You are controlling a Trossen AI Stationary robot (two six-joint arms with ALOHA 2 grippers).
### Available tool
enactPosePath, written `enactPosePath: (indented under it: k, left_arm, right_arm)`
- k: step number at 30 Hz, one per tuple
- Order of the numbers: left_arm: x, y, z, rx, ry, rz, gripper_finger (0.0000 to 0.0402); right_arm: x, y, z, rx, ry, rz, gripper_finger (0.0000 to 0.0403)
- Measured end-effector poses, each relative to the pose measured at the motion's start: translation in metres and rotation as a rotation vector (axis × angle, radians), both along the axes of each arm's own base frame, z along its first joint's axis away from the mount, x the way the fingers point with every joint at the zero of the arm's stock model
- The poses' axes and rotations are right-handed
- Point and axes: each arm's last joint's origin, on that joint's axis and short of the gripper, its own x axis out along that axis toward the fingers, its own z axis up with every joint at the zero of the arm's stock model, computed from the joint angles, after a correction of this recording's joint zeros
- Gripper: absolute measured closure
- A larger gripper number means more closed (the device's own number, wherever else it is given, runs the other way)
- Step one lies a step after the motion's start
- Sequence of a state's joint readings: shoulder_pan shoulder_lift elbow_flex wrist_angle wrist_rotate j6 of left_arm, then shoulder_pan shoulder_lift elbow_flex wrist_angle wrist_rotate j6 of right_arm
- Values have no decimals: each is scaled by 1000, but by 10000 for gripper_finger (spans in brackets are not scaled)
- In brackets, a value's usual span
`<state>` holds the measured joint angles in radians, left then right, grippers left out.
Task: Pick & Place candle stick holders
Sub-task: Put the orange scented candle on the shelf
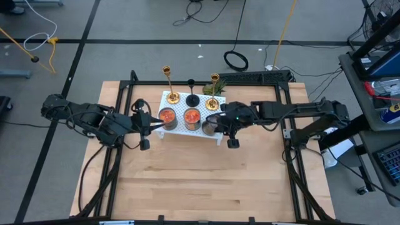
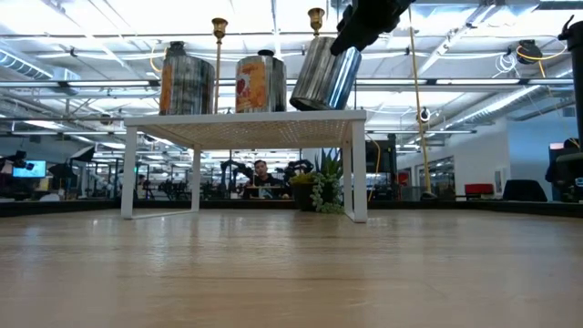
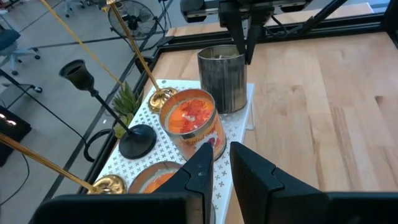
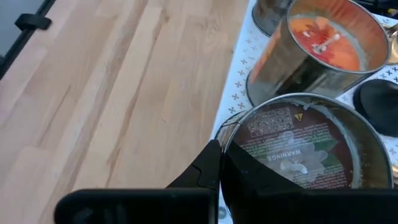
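Scene: white perforated rack (image 1: 164, 132) on the wooden worktop (image 1: 206, 181). Rear row on the rack: gold candlestick (image 1: 169, 83), black candlestick (image 1: 192, 94), second gold candlestick (image 1: 214, 89), all upright, none held. A small green plant (image 3: 126, 101) sits near the right-hand gold one. Front row: three candle tins.

Right gripper (image 1: 220, 124) is clamped on the rim of the grey candle tin (image 2: 325, 73) at the rack's right end; the low view shows that tin tilted, one edge lifted off the rack. Left gripper (image 1: 149, 127) hovers at the rack's left end by the orange-wax tin (image 3: 191, 123), fingers (image 3: 200, 169) only slightly parted, holding nothing.

Judgement: step in hand is setting a tin down in front of the candlesticks; all three candlesticks already placed. Next move calls for lowering the tilted tin flat onto the rack and letting it go without striking the neighbouring tin or a slim stem, which could tip easily
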<state>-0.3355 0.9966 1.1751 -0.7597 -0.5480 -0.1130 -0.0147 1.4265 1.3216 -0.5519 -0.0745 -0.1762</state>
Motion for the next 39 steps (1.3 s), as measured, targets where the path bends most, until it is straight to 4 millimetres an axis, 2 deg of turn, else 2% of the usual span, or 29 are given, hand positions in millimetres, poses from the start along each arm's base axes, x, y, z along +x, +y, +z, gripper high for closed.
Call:
enactPosePath:
  k: [7, 24, 39]
  left_arm:
    - [0, 0, 0, -1, 0, 1, 339]
    - [0, 0, 0, -4, -2, 3, 339]
    - [0, 0, 0, -6, -3, 4, 339]
  right_arm:
    - [0, -2, 0, -80, 1, -39, 397]
    - [-1, -2, -1, -160, 11, 53, 395]
    - [0, -4, 1, -163, -8, 41, 346]
